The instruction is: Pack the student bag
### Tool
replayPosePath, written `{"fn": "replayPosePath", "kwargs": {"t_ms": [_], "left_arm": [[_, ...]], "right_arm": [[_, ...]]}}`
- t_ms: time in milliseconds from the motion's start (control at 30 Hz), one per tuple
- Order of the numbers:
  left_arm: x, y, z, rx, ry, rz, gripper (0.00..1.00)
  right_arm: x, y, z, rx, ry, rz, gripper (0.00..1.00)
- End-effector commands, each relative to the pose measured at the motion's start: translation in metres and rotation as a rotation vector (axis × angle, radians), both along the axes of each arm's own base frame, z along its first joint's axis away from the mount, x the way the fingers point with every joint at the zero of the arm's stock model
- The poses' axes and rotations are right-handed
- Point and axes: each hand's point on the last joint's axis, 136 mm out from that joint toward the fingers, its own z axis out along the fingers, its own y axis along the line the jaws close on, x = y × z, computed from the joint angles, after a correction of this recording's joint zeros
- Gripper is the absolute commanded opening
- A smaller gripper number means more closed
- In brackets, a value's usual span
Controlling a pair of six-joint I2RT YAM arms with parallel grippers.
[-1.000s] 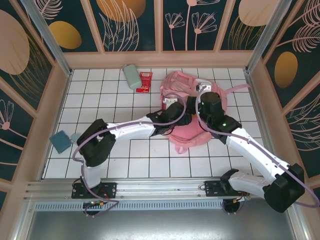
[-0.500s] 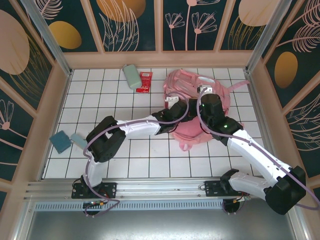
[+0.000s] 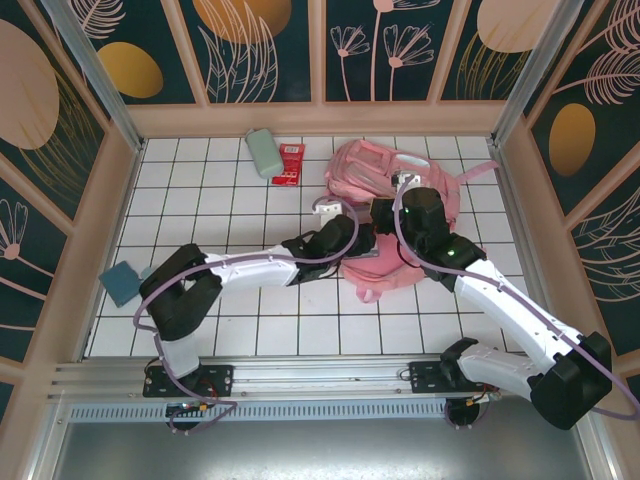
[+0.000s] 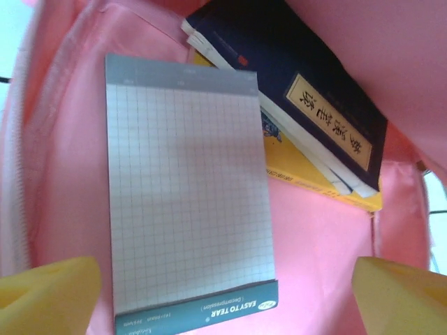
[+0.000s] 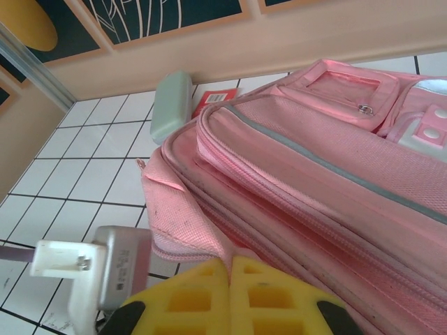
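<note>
green case (image 3: 264, 152) beside red packet (image 3: 288, 163) | teal pad (image 3: 122, 283) at left edge

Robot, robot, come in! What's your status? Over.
Left gripper open inside student bag, above notepad. Right gripper shut on bag's edge. Books already inside. Nothing blocking.

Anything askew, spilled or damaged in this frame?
Nothing damaged or spilled. Inside the student bag, the grid notepad lies flat, and the dark book sits offset on the yellow book, a loose stack rather than a fault. The green case and red packet lie outside by the far wall.
</note>
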Motion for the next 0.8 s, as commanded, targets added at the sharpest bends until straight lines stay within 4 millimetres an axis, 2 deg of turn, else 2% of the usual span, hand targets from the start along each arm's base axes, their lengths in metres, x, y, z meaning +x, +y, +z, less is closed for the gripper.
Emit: {"fn": "replayPosePath", "kwargs": {"t_ms": [0, 67, 200, 333, 367, 433, 467, 533, 633, 767], "left_arm": [[-0.002, 0.01, 0.004, -0.052, 0.011, 0.033, 0.7], [0.0, 0.015, -0.003, -0.098, 0.036, 0.038, 0.59], [0.006, 0.024, -0.02, -0.159, 0.088, 0.054, 0.59], [0.008, 0.025, -0.01, -0.169, 0.067, 0.052, 0.61], [0.005, 0.032, -0.014, -0.145, 0.066, 0.058, 0.62], [0.006, 0.04, -0.01, -0.111, 0.048, 0.073, 0.67], [0.007, 0.046, 0.006, -0.11, 0.019, 0.084, 0.69], [0.009, 0.058, 0.018, -0.088, -0.007, 0.103, 0.73], [0.014, 0.082, 0.032, -0.058, -0.029, 0.145, 0.81], [0.027, 0.119, 0.042, 0.044, -0.062, 0.214, 0.83]], "right_arm": [[0.0, 0.006, 0.048, 0.131, -0.125, 0.019, 0.0], [0.0, 0.007, 0.047, 0.132, -0.123, 0.024, 0.0], [-0.001, 0.008, 0.045, 0.133, -0.113, 0.03, 0.0], [-0.002, 0.008, 0.042, 0.126, -0.107, 0.034, 0.0], [-0.002, 0.008, 0.041, 0.127, -0.106, 0.036, 0.0], [-0.003, 0.01, 0.036, 0.126, -0.098, 0.045, 0.0], [-0.003, 0.012, 0.034, 0.126, -0.094, 0.053, 0.0], [-0.004, 0.014, 0.03, 0.129, -0.083, 0.065, 0.0], [-0.004, 0.015, 0.021, 0.129, -0.069, 0.069, 0.0], [-0.014, 0.025, 0.011, 0.153, -0.052, 0.125, 0.0]]}}
